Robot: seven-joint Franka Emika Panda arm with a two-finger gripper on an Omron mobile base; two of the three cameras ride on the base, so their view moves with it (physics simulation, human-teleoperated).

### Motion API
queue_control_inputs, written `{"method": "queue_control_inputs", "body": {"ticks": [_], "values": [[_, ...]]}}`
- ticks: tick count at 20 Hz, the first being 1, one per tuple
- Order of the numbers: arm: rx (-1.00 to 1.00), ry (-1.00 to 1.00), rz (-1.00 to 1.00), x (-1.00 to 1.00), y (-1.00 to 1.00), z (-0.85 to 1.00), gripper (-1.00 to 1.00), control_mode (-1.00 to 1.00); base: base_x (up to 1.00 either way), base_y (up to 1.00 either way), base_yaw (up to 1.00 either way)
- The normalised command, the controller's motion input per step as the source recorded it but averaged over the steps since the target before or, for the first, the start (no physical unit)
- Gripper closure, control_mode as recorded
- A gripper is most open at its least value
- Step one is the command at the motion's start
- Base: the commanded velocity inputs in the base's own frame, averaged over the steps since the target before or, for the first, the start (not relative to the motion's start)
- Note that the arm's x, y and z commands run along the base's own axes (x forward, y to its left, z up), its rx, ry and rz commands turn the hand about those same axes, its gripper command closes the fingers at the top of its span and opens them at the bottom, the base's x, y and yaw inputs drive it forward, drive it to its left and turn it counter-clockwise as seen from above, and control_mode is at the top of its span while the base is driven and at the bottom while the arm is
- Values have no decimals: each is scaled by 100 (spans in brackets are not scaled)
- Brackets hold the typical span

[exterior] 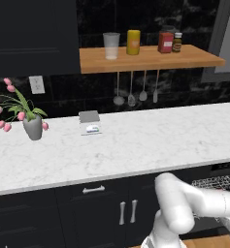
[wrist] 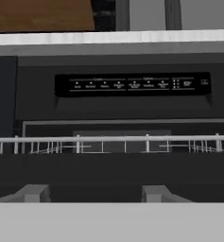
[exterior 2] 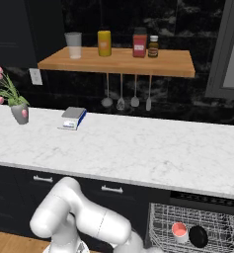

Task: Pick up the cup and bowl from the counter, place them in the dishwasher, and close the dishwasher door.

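Straight ahead of the gripper (wrist: 95,194) — its two finger tips spread well apart, nothing between them — stands the open dishwasher (wrist: 132,85), control strip above, light grey wire rack (wrist: 113,142) just beyond the tips. Inside that rack a pink cup (exterior 2: 179,230) and a black bowl (exterior 2: 198,236) sit touching, below the white marble counter (exterior 2: 138,148).
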Motion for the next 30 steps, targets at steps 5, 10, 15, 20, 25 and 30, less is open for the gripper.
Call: {"method": "queue_control_inputs", "body": {"ticks": [5, 10, 15, 20, 25, 30], "values": [[2, -21, 4, 100, 0, 23, -100, -100, 0, 0, 0], [2, -24, 3, 100, 0, 30, -100, -100, 0, 0, 0], [1, -20, 6, 100, 0, 35, -100, -100, 0, 0, 0], [3, -20, 7, 100, 0, 35, -100, -100, 0, 0, 0], [4, -19, 8, 100, 0, 25, -100, -100, 0, 0, 0], [5, -20, 9, 100, 0, 14, -100, -100, 0, 0, 0]]}}
